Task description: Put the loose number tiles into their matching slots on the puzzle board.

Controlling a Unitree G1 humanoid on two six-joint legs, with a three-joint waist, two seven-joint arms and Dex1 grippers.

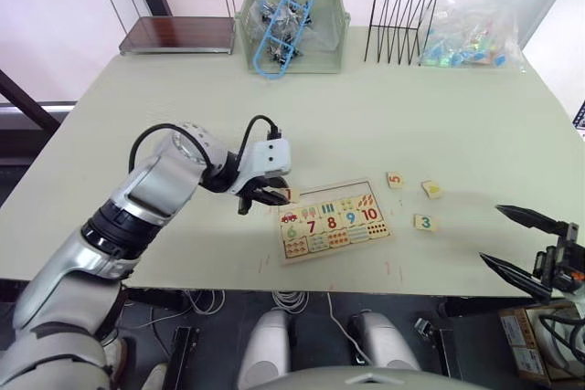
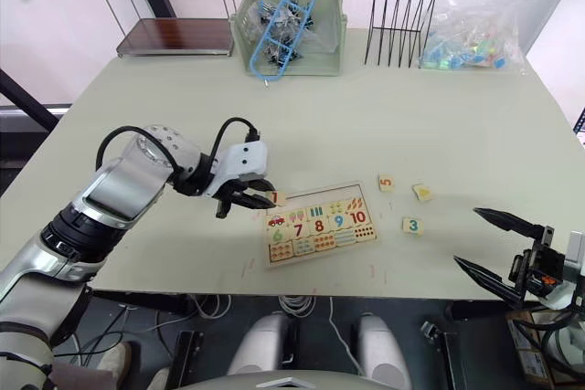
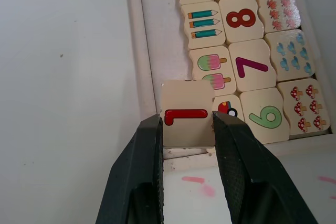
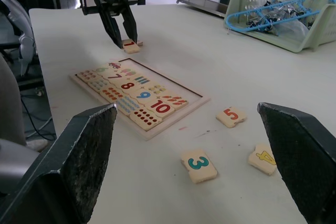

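At the puzzle board corner, left tool grips tile "1".

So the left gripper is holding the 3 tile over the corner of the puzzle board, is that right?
Not quite: the left gripper holds the 1 tile, as the left wrist view shows. It is at the puzzle board's corner. The 3 tile lies loose on the table.

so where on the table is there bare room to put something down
Widest free patch: mid-table, between the green bin and the puzzle board. The left side beyond the left gripper is bare too. Crowded right of the board: tiles 5, 4, 3.
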